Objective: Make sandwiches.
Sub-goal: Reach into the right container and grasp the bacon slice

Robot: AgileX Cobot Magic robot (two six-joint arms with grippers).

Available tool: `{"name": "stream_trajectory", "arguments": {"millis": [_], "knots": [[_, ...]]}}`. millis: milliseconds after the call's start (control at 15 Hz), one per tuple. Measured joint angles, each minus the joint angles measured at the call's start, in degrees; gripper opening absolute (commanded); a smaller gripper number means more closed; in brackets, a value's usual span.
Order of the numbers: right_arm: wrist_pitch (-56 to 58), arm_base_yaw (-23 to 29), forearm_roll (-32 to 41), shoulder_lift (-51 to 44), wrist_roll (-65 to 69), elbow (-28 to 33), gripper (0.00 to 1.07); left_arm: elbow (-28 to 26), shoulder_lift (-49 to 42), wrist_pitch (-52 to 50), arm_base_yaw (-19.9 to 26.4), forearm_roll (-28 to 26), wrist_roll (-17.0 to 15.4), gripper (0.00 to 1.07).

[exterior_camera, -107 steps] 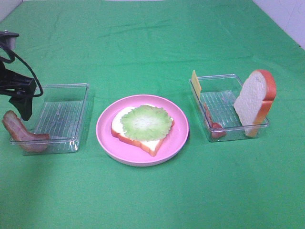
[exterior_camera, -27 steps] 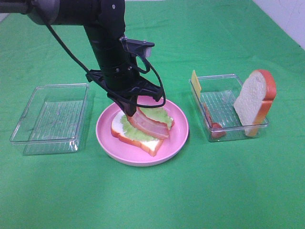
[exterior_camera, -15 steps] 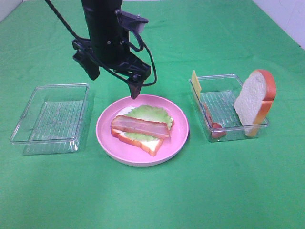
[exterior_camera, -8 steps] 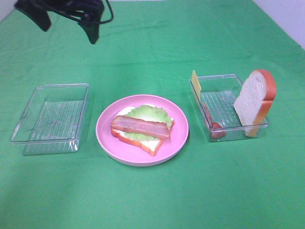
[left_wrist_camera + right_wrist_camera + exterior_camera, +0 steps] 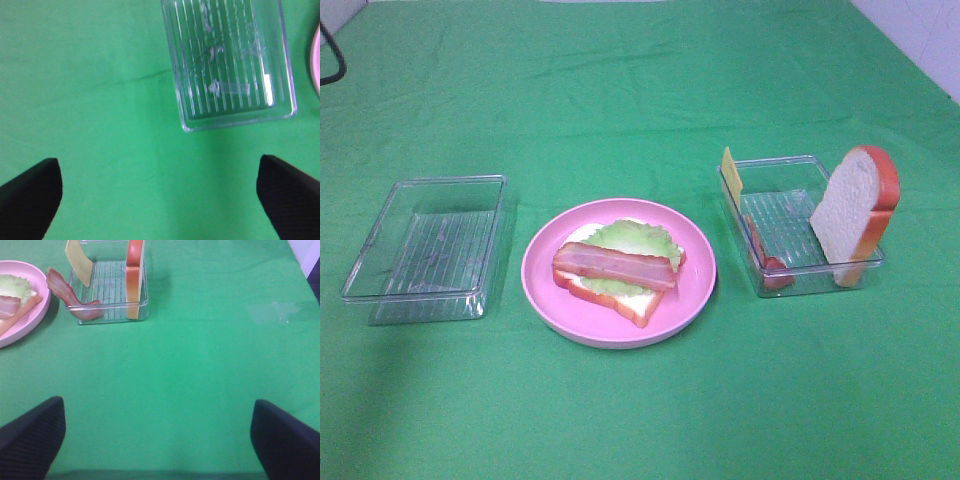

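Gone from above the pink plate (image 5: 695,288), our left hand (image 5: 160,200) now hangs near the clear tray (image 5: 230,65), fingers wide apart, like those of our right hand (image 5: 157,440). We see the half-built sandwich (image 5: 616,268) on that plate.

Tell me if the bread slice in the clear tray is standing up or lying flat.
Standing on edge, slightly tilted: the bread slice rises well above the rim of the clear tray.
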Motion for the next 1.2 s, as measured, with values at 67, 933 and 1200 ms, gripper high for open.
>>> {"name": "stream_trajectory", "arguments": {"millis": [67,933,1200], "knots": [[0.0,0.0,0.0,0.0,0.0,0.0,0.97,3.4,-3.3,0.1,0.0,0.1,0.0,1.01],[0.0,0.0,0.0,0.0,0.0,0.0,0.97,37.7,-53.1,-1.6,0.0,-0.3,-3.3,1.01],[0.0,0.0,0.0,0.0,0.0,0.0,0.97,46.2,-70.2,-5.0,0.0,-0.3,0.1,1.01]]}}
